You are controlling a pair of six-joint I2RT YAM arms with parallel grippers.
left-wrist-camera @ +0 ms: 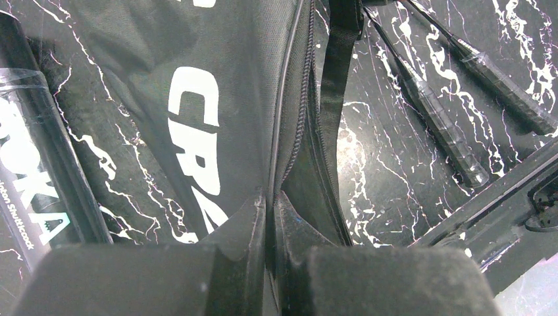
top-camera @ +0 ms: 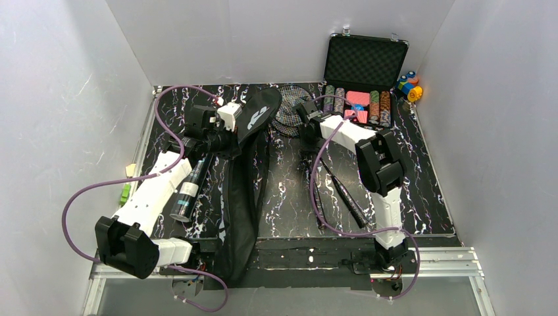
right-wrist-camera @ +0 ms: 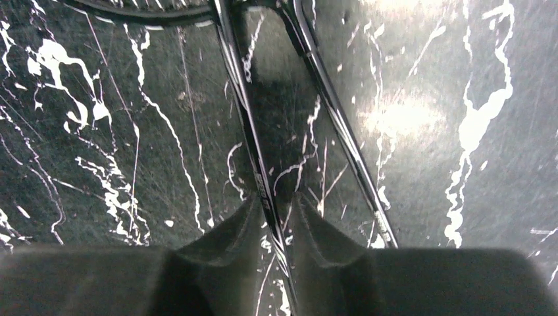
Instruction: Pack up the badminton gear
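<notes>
Racquets [top-camera: 347, 201], two, thin, black: location?
— Flat on the table [top-camera: 421, 164], right of the bag [top-camera: 245, 178], heads at the far end near the open chip case [top-camera: 365, 66]. My right gripper [right-wrist-camera: 275, 209]: fingers apart, astride one shaft, not closed on it.
Bag, long, black, white lettering: position?
— Lengthwise on the left half of the table, near end hanging over the front edge. My left gripper [left-wrist-camera: 270, 207]: fingers pressed together on a fold of its fabric beside the zip.
Tube [top-camera: 189, 189], dark, teal lettering?
— Lying on the table between my left arm and the bag, near both.
</notes>
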